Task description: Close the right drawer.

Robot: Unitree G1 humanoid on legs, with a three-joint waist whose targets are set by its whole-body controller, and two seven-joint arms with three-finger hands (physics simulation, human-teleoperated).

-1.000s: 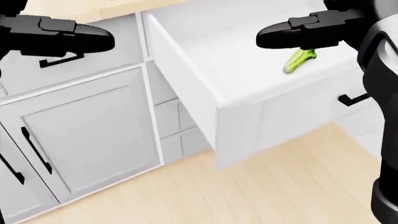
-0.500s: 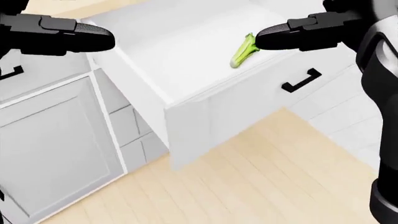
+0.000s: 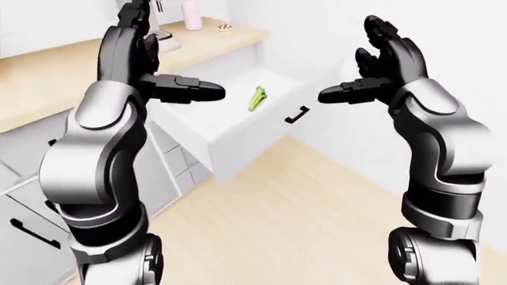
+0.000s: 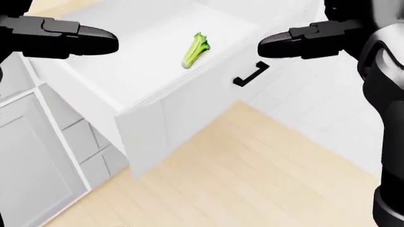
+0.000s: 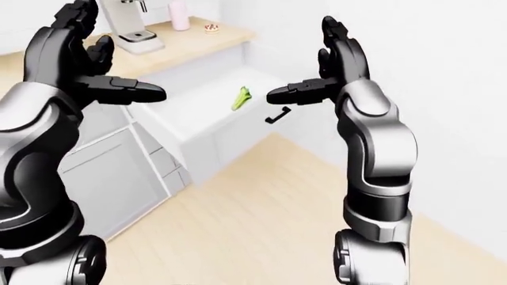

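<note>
The right drawer [image 4: 183,111] stands pulled far out of the white cabinets, with a black handle [image 4: 249,75] on its front panel. A green celery stalk [image 4: 195,48] lies on its white floor. Both hands are raised in the air above the drawer and touch nothing. My left hand [image 4: 88,37] is open over the drawer's left part, thumb pointing right. The right hand [image 4: 284,43] is open too, just above and to the right of the handle.
A wooden counter [image 5: 190,44] above the drawer carries a coffee machine [image 5: 135,27] and a pink bottle [image 5: 180,15]. White cabinet doors [image 4: 31,156] lie to the left. Wood floor [image 4: 252,179] spreads below, and a white wall [image 5: 444,119] stands to the right.
The whole picture has shifted left, so the camera has turned right: the drawer and celery slid leftward and the handle came nearer the middle. Both hands keep their pose.
</note>
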